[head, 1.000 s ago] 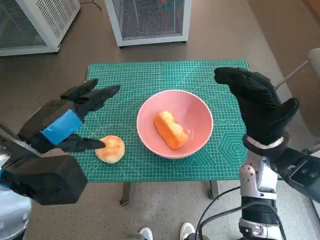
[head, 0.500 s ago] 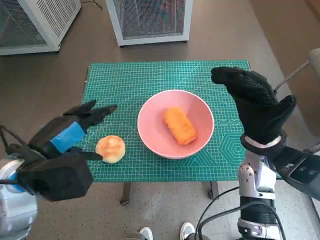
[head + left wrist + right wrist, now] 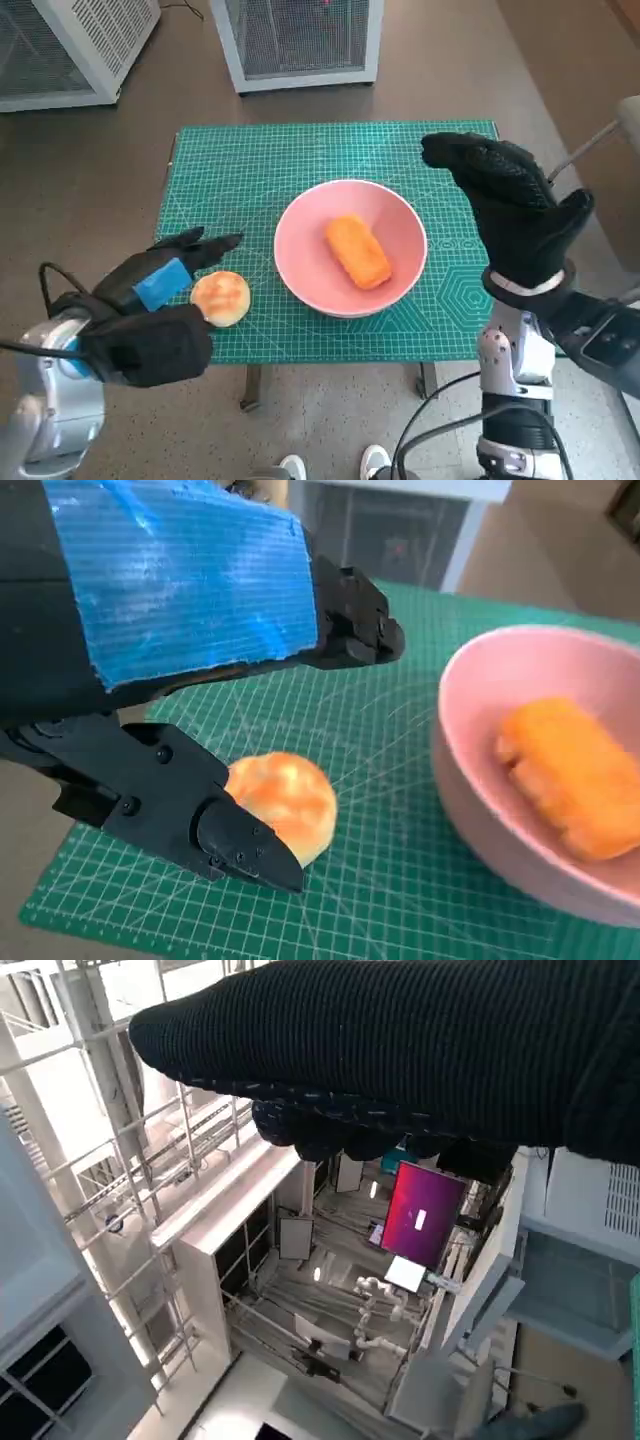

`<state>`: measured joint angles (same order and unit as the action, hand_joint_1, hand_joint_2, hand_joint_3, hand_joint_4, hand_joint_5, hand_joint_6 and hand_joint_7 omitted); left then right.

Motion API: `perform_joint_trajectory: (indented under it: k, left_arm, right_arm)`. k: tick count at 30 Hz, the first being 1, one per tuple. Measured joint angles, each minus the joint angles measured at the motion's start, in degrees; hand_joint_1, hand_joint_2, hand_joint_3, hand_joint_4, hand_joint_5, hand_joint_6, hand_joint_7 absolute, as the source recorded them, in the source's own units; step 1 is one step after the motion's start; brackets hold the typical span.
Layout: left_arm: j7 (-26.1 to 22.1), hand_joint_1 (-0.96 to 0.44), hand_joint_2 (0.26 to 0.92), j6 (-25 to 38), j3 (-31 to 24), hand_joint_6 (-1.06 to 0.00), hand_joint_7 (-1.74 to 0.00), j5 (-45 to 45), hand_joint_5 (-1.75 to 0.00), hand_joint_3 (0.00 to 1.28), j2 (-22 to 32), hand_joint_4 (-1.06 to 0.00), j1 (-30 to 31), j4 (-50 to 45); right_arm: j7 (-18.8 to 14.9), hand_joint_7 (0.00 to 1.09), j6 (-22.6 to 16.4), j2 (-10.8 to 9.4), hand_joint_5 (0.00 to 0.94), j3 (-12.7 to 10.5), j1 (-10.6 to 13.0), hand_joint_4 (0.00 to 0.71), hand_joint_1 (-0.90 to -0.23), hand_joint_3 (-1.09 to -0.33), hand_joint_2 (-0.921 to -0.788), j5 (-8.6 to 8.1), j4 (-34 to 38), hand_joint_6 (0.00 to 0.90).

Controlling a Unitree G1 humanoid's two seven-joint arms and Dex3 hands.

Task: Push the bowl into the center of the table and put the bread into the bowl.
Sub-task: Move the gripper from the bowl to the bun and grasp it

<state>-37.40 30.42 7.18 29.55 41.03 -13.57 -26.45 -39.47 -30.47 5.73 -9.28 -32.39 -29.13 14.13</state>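
Observation:
A pink bowl (image 3: 298,258) sits near the middle of the green cutting mat (image 3: 250,170), with an orange oblong bread (image 3: 357,250) lying inside it. A round golden bun (image 3: 221,297) rests on the mat left of the bowl, near the front edge. My left hand (image 3: 160,283) hovers low just left of the bun, fingers apart and holding nothing. The left wrist view shows the bun (image 3: 285,802) between spread fingers (image 3: 235,845), with the bowl (image 3: 470,790) and the oblong bread (image 3: 570,777) beside it. My right hand (image 3: 510,205) is raised at the table's right side, empty, fingers extended.
Two white mesh cabinets (image 3: 300,40) stand on the floor beyond the table. A person's shoes (image 3: 335,465) show below the table's front edge. A cable (image 3: 440,425) hangs near my right arm.
My left hand has come down toward the bun. The oblong bread has settled flat in the bowl. My right hand stays raised.

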Motion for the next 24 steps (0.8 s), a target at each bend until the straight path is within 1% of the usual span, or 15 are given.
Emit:
perform_joint_trajectory:
  k: [9,12,15,18,23,24]
  left_arm:
    - [1.76,-0.14,0.742,0.91,4.4,-0.33,-0.01,4.09,-0.02,0.0,-1.62,-0.18,-0.08,3.78]
    - [2.7,-0.11,0.749,1.01,5.61,-0.36,-0.02,4.93,-0.02,0.01,-2.61,-0.21,-0.23,5.88]
    - [4.35,-0.07,0.76,0.7,6.48,-0.4,-0.03,5.81,-0.04,0.01,-3.78,-0.27,-0.34,8.31]
    - [6.49,-0.02,0.777,-0.25,6.97,-0.45,-0.04,6.44,-0.04,0.02,-4.84,-0.35,-0.43,10.51]
    - [10.13,0.04,0.8,-2.74,7.6,-0.5,-0.05,6.91,-0.04,0.02,-5.91,-0.43,-0.43,13.44]
    - [10.78,0.05,0.809,-3.26,7.69,-0.53,-0.06,7.02,-0.05,0.03,-6.04,-0.46,-0.43,14.07]
  right_arm:
    - [0.0,0.57,-0.03,0.42,0.005,-0.06,0.01,0.443,-0.551,-0.502,-0.921,0.11,0.03,0.134]
    - [0.0,0.58,-0.06,0.61,0.005,-0.09,0.01,0.443,-0.551,-0.501,-0.921,0.13,0.09,0.132]
    - [0.0,0.58,-0.18,0.65,0.005,-0.06,0.01,0.443,-0.55,-0.501,-0.921,0.19,0.1,0.13]
    - [0.0,0.58,-0.24,0.66,0.004,-0.05,0.01,0.443,-0.55,-0.503,-0.921,0.24,0.11,0.128]
    - [0.01,0.58,-0.34,0.67,0.004,0.02,0.01,0.442,-0.55,-0.506,-0.921,0.31,0.11,0.124]
    - [0.01,0.58,-0.38,0.67,0.004,0.02,0.01,0.442,-0.55,-0.506,-0.921,0.31,0.13,0.123]
